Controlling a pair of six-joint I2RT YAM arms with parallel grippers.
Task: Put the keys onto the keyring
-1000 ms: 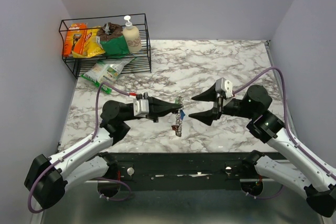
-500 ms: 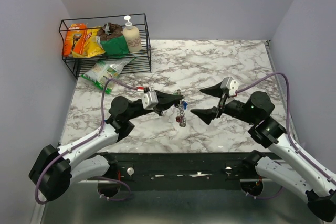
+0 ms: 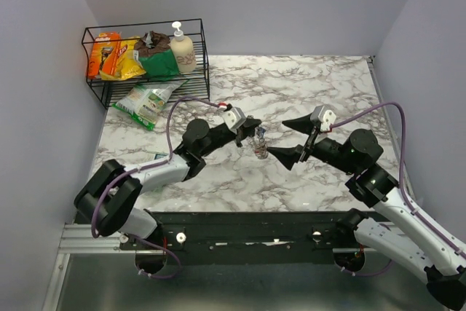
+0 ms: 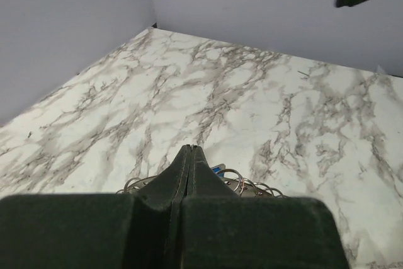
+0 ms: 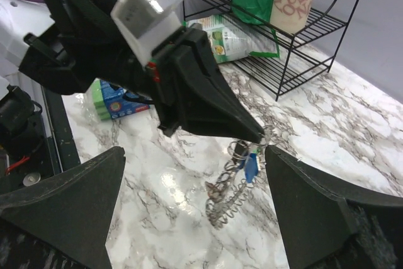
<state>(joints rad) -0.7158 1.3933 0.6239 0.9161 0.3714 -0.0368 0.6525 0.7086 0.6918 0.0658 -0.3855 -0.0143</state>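
My left gripper [image 3: 255, 131] is shut on the top of the keyring [image 3: 260, 146], a silvery ring of coiled loops that hangs below its tip. The right wrist view shows the left gripper [image 5: 259, 137] holding the keyring [image 5: 236, 190], with a blue-headed key [image 5: 250, 168] hanging just under the tip. I cannot tell whether the ring's lower end touches the marble. In the left wrist view my left gripper [image 4: 191, 149] is closed, with ring loops [image 4: 249, 185] beside it. My right gripper [image 3: 282, 138] is open and empty, its fingers either side of the ring in the right wrist view [image 5: 194, 155].
A black wire rack [image 3: 200, 71] at the back left holds a soap bottle [image 3: 180, 47] and packets. A green packet [image 3: 148, 100] lies in front of it. A blue-green pack [image 5: 116, 102] lies near the left arm. Walls enclose the marble table [image 3: 320, 85].
My left arm has reached forward and to the right, carrying the keyring down and away from the table's near edge. My right gripper stays open and has shifted slightly right.
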